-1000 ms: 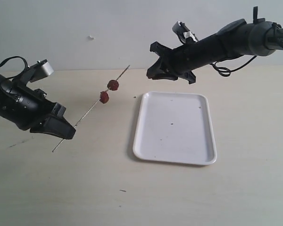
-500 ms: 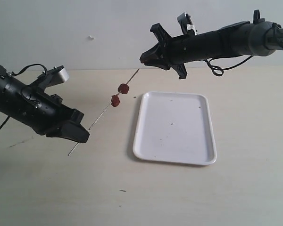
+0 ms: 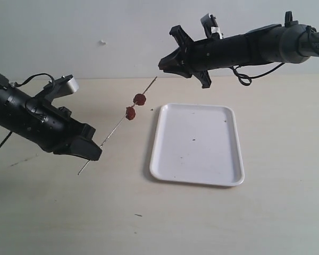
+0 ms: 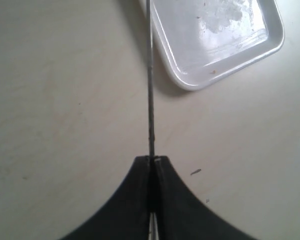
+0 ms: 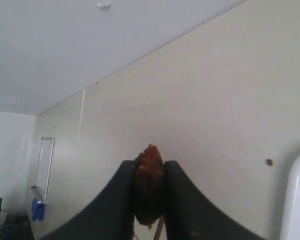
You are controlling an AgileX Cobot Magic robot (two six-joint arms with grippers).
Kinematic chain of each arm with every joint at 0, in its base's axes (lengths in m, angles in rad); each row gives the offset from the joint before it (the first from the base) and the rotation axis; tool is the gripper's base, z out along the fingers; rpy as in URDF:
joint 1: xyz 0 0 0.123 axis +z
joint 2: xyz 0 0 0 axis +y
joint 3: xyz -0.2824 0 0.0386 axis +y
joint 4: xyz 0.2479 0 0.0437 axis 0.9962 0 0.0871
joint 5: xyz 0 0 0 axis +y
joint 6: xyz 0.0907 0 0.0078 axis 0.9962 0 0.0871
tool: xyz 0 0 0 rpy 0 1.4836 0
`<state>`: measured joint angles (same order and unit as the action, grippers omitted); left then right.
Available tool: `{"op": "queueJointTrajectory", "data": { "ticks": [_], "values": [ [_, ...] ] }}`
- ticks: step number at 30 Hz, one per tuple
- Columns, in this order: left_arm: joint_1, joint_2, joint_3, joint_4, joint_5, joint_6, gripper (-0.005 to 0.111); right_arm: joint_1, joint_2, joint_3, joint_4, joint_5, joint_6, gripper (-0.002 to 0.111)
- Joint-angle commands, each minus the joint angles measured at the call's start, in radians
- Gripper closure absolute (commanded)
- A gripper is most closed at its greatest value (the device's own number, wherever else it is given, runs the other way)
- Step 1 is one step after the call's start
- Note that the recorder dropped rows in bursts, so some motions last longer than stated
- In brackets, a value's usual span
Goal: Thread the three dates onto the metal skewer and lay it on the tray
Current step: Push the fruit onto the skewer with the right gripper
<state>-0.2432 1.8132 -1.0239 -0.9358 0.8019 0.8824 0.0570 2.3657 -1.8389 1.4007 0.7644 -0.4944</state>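
Wide pale table (image 3: 69,212), and the white tray (image 3: 198,159) waits bare on it, just right of the action. Now the left gripper (image 3: 90,151) is clamped tight near the low end of the metal skewer (image 3: 112,131), aiming its tip up at the right gripper (image 3: 164,65). The right gripper's jaws pinch the third date (image 5: 149,186) there, ready to push on. Two dates (image 3: 140,99) already ride mid-rod, so this looks like the last threading
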Motion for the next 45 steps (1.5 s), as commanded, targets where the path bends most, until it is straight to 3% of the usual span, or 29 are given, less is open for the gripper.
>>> {"op": "queueJointTrajectory", "data": {
  "ticks": [1, 6, 45],
  "values": [
    [-0.005, -0.002, 0.002, -0.055, 0.003, 0.04, 0.107, 0.001, -0.008, 0.006, 0.002, -0.016, -0.016, 0.091],
    [-0.005, -0.002, 0.002, -0.115, 0.003, 0.094, 0.107, 0.001, -0.008, 0.006, 0.002, -0.013, -0.016, 0.091],
    [-0.005, -0.002, 0.002, -0.099, 0.055, 0.078, 0.107, 0.001, -0.008, 0.006, 0.031, 0.007, -0.021, 0.091]
  ]
}}
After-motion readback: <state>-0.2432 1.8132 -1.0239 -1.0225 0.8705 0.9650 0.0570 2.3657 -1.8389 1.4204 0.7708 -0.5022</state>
